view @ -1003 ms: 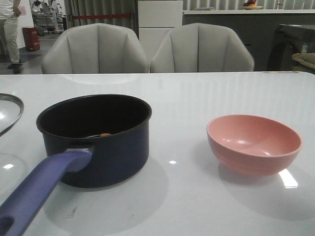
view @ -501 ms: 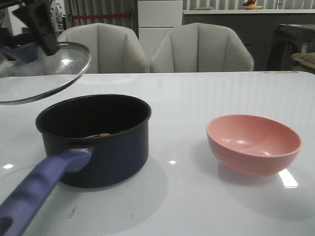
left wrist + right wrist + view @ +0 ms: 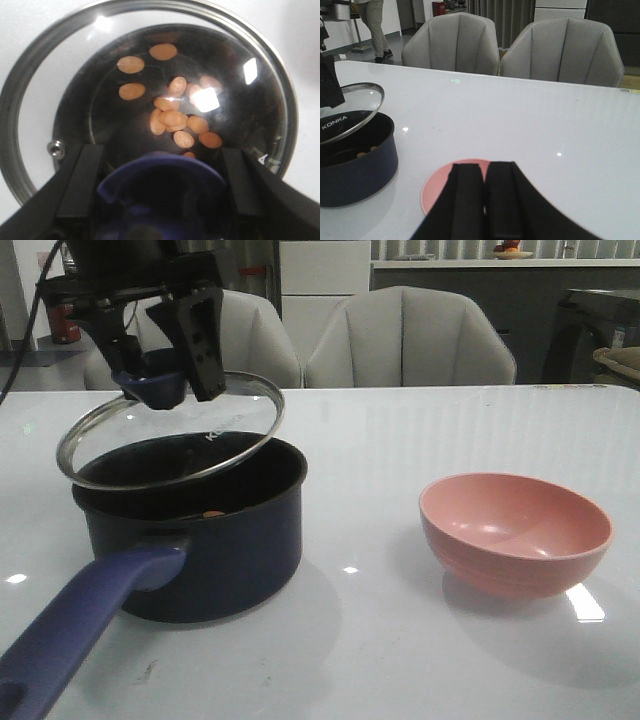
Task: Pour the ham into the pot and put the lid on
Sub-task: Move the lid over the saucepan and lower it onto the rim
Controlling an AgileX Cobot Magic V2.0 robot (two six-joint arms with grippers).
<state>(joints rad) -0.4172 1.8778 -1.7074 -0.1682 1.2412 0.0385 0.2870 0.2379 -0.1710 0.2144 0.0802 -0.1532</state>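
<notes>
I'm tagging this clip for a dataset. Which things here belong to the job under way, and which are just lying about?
Part of the job:
- lid, held by its knob in the left gripper above the pot
- pot
- ham, already in the pot

Just about:
- pink bowl, empty
- right gripper, jaws together, idle
- two grey chairs

Pot handle (image 3: 85, 620): the front view's lower left corner cuts off its end for us.
Ham (image 3: 172, 118): beside the lid's knob (image 3: 162, 192), we lose some slices behind it.
Pink bowl (image 3: 440, 187): the right gripper (image 3: 484, 210) covers most of it from us.
Lid (image 3: 347, 112): cropped beside the pot (image 3: 357, 167).
</notes>
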